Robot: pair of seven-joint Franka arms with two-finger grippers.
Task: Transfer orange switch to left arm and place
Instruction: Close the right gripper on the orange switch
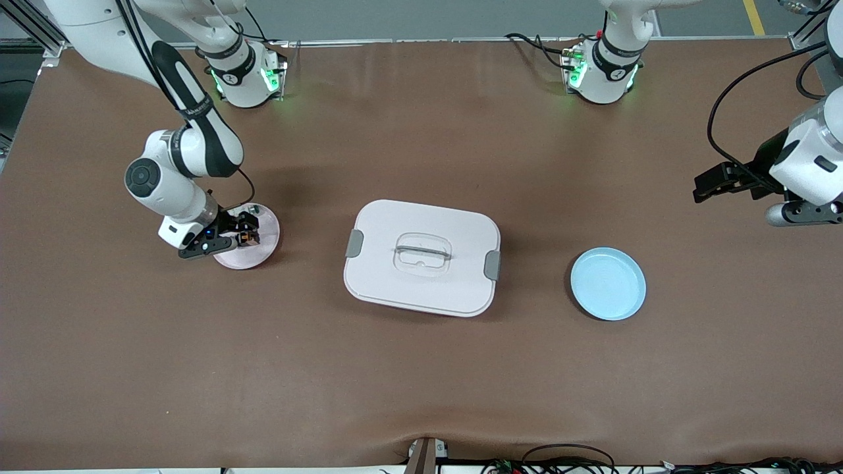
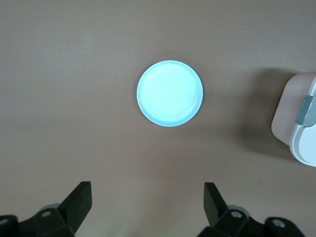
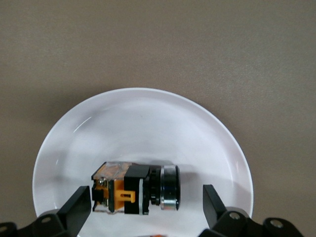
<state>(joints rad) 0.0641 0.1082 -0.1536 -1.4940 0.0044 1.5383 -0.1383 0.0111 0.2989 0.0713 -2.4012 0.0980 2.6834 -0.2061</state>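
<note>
The orange switch (image 1: 249, 235), black with an orange patch and a silver ring end, lies on its side on the pink plate (image 1: 258, 258) toward the right arm's end of the table. My right gripper (image 1: 242, 236) is low over that plate and open. In the right wrist view the switch (image 3: 133, 190) lies between the two fingers (image 3: 79, 205) without being gripped. My left gripper (image 1: 710, 186) is open and empty, up in the air over bare table at the left arm's end. The white box (image 1: 421, 289) stands in the middle of the table.
A blue plate (image 1: 607, 284) lies empty between the box and the left arm's end; it also shows in the left wrist view (image 2: 170, 93), with a corner of the box (image 2: 296, 118). A small clear-greenish part (image 1: 251, 209) lies at the pink plate's rim.
</note>
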